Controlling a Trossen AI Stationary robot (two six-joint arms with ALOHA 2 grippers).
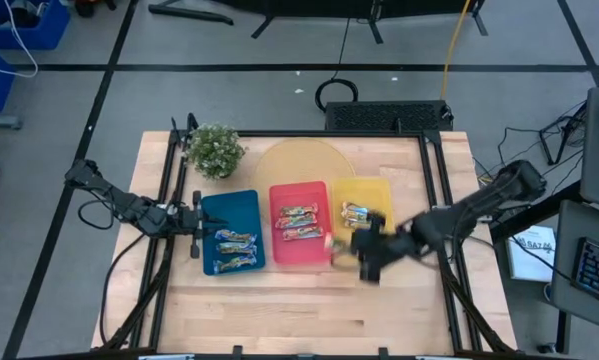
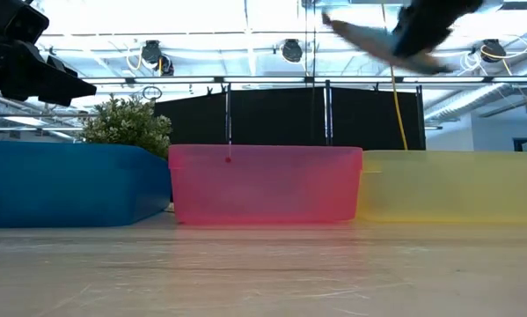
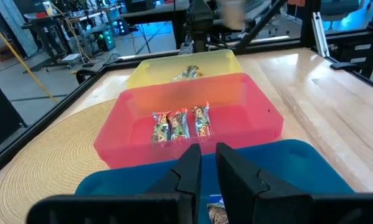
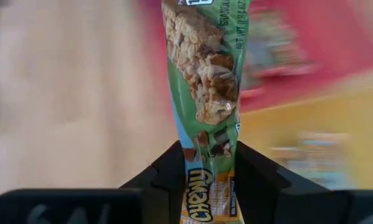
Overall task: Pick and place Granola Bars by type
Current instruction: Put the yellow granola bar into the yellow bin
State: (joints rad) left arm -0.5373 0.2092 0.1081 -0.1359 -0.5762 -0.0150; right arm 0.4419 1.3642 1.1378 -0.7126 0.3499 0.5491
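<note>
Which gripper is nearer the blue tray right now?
Left. The left gripper sits at the outer edge of the blue tray, fingers nearly closed with nothing between them. The right gripper hangs off the near edge of the yellow tray, clamping a granola bar.

"CHEWY" on the granola bar [image 4: 206,93]

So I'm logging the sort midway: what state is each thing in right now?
Right gripper: shut on a green-wrapped granola bar, held in the air.
Left gripper: slightly open, empty, over the blue tray.
Blue tray: holds bars.
Red tray: holds bars.
Yellow tray: holds at least one bar.
</note>
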